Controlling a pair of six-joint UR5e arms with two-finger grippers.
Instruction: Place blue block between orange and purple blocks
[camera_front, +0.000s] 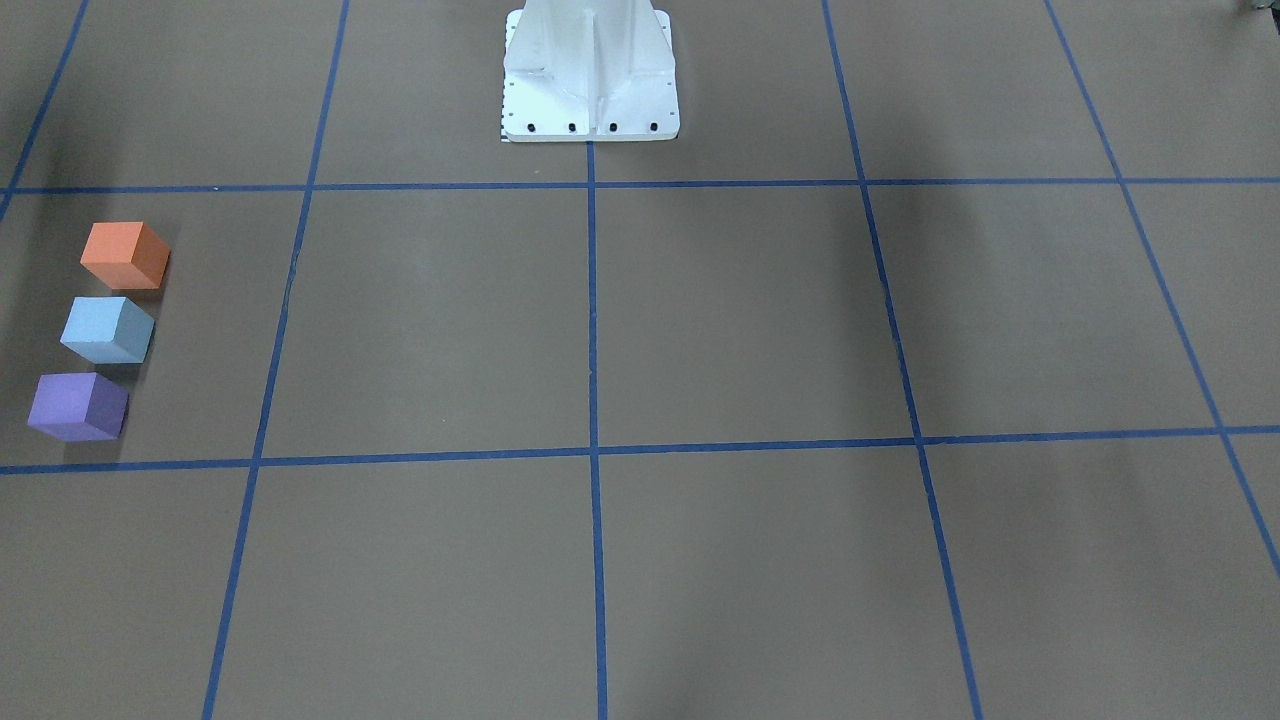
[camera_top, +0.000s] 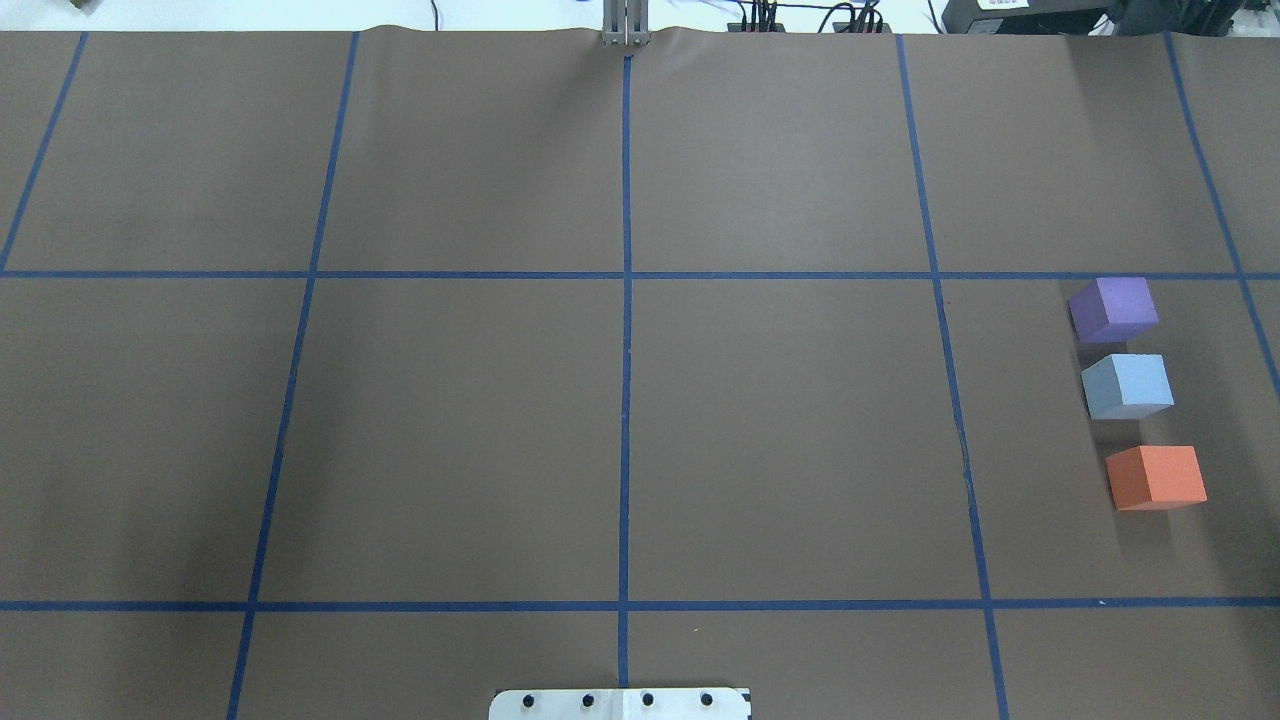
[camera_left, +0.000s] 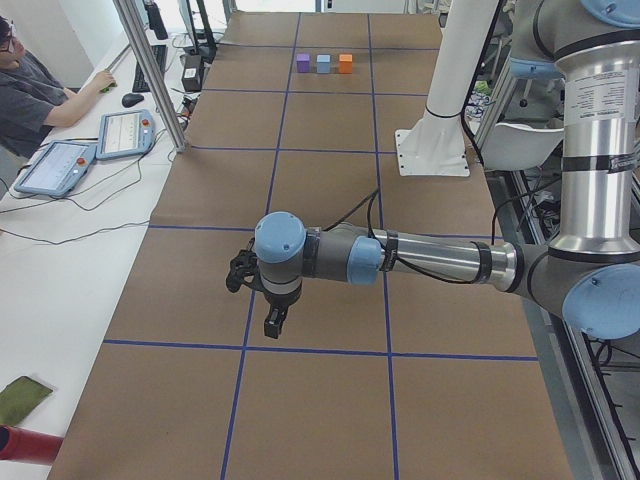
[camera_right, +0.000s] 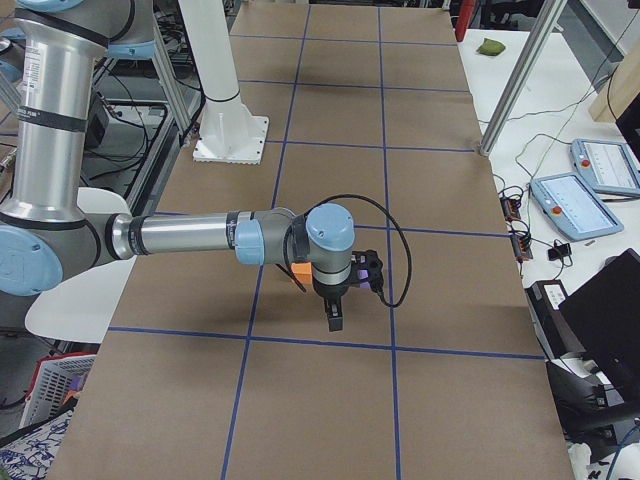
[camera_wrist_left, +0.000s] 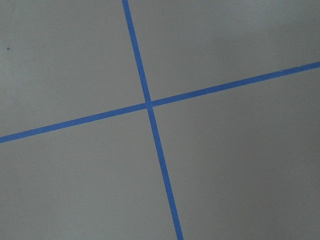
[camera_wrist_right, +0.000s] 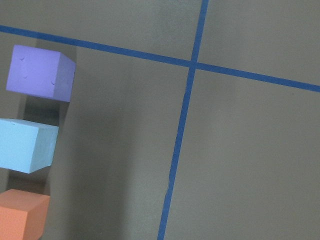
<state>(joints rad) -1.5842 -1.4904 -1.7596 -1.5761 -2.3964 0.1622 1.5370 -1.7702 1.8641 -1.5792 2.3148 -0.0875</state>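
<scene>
The light blue block (camera_top: 1127, 385) stands on the table in a line between the purple block (camera_top: 1114, 309) and the orange block (camera_top: 1156, 477), with small gaps on both sides. The same row shows in the front view as orange (camera_front: 125, 255), blue (camera_front: 108, 329) and purple (camera_front: 78, 406), and in the right wrist view (camera_wrist_right: 26, 145). My right gripper (camera_right: 335, 315) hangs above the table beside the row and touches no block. My left gripper (camera_left: 272, 322) hovers over a tape crossing far from the blocks. I cannot tell whether either gripper is open or shut.
Brown paper with blue tape grid lines (camera_top: 626, 400) covers the table. The white robot base (camera_front: 590, 70) stands at the near middle edge. An operator (camera_left: 35, 90) with tablets sits at a side desk, beyond a metal post (camera_left: 150, 75).
</scene>
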